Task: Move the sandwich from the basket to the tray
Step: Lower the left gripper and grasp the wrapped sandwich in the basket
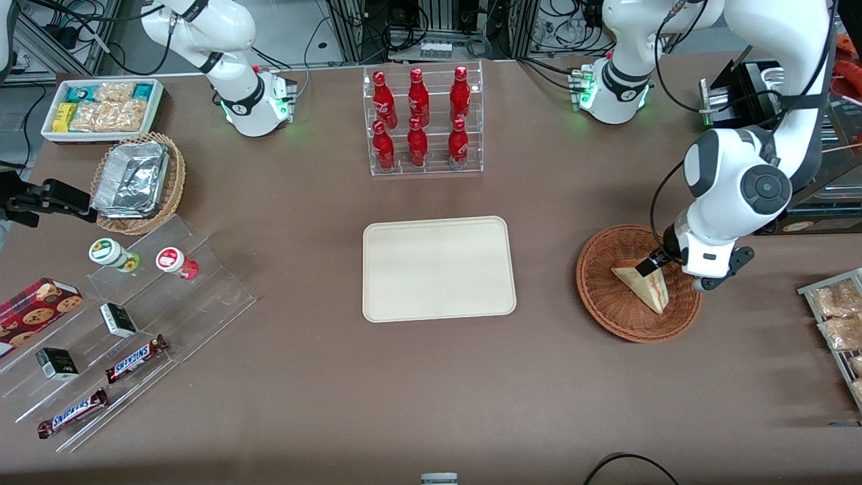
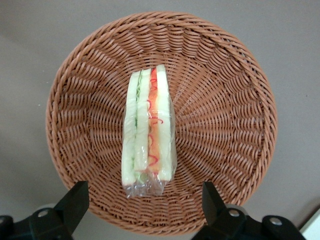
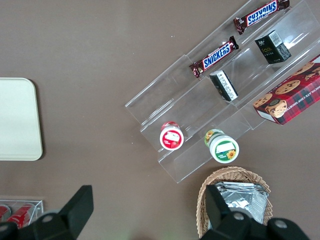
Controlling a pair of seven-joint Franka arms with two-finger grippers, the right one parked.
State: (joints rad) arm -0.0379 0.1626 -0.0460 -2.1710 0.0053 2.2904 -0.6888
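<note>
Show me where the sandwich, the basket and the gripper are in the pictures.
sandwich (image 2: 149, 131): left wrist view, on its cut edge.
basket (image 1: 599, 296): front view, on its woven wall.
gripper (image 2: 145, 202): left wrist view, midway between its open fingertips, above the basket.

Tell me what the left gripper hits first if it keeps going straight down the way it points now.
Most likely the sandwich: it stands on edge in the basket, directly below the open gripper, between its fingers. Remaining depth is unclear.

Brown table (image 1: 431, 377); cabled racks (image 1: 431, 27), seemingly metal.
</note>
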